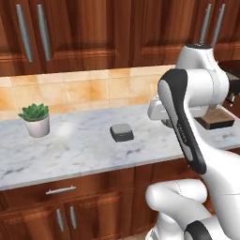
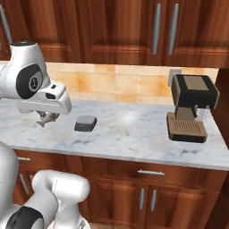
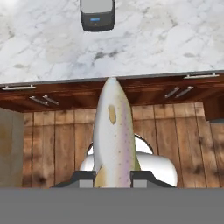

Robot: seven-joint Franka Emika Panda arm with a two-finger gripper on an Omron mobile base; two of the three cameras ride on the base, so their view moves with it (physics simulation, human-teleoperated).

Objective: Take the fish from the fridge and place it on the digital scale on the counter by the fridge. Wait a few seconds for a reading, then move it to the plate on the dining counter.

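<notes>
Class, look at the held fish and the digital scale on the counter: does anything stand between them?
Nothing visible does. The fish, gripped between the fingers, points toward the digital scale; only bare marble counter lies between them. The coffee machine stands off to the side.

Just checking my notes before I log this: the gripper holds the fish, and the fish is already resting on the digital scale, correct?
Not quite: the gripper does hold the fish, but the hand view shows it in the air short of the counter edge, the digital scale bare ahead.
</notes>
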